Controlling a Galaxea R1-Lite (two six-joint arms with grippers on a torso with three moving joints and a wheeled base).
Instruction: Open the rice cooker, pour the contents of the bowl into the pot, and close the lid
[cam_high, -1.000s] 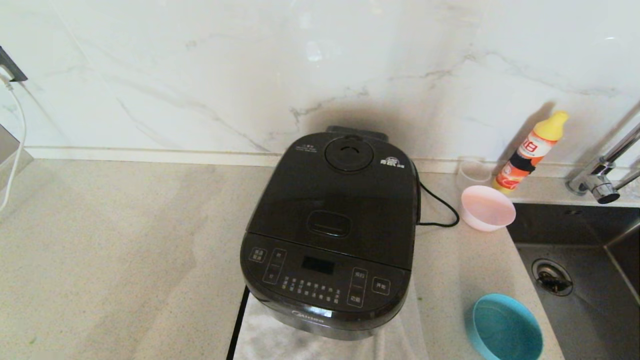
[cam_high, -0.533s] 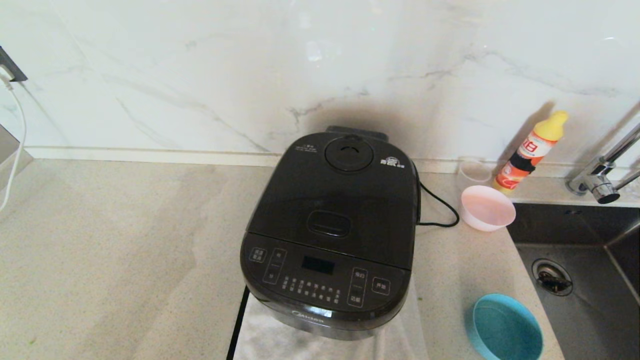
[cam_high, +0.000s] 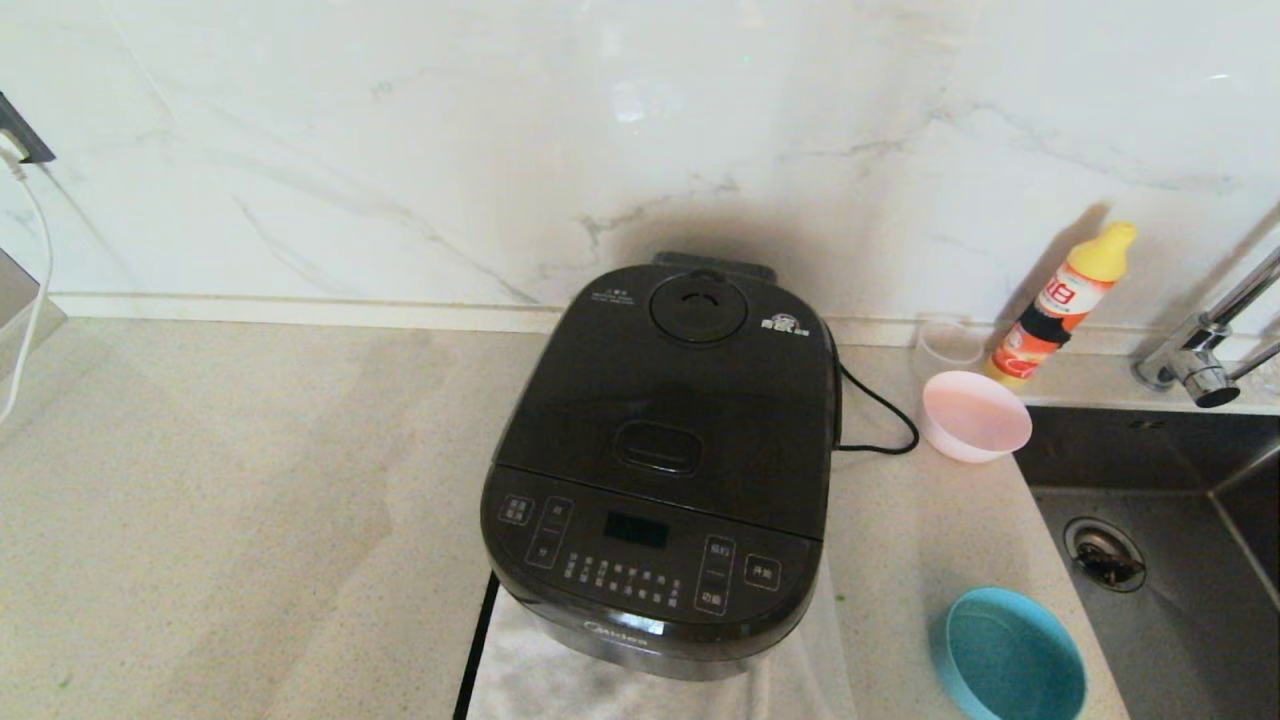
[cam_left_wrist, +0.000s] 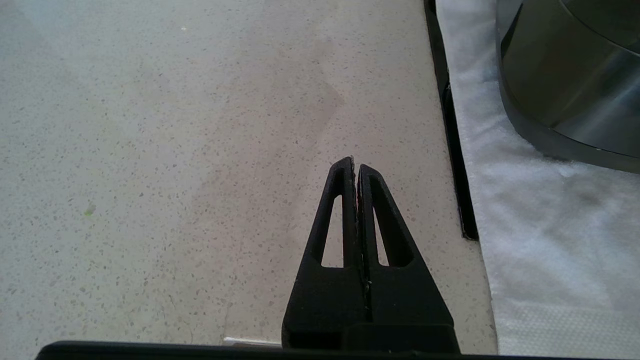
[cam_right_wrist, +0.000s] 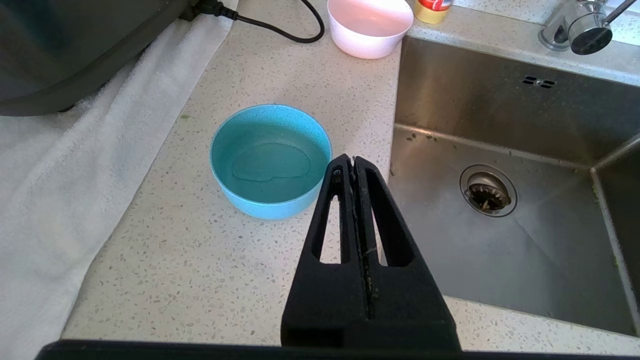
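The black rice cooker (cam_high: 660, 470) stands on a white towel in the middle of the counter, and its lid (cam_high: 680, 400) is down. The pot is hidden under the lid. A blue bowl (cam_high: 1010, 655) holding clear liquid sits at the front right, and a pink bowl (cam_high: 975, 415) sits behind it beside the cooker. My right gripper (cam_right_wrist: 352, 160) is shut and empty, hovering above the counter at its front edge, nearer me than the blue bowl (cam_right_wrist: 270, 160). My left gripper (cam_left_wrist: 355, 162) is shut and empty over bare counter left of the cooker (cam_left_wrist: 575, 75). Neither arm shows in the head view.
A steel sink (cam_high: 1180, 560) with a faucet (cam_high: 1200, 365) lies at the right. An orange bottle (cam_high: 1065, 300) and a clear cup (cam_high: 945, 345) stand by the wall. The cooker's black cord (cam_high: 880, 410) loops towards the pink bowl. The white towel (cam_high: 560, 680) reaches the counter's front.
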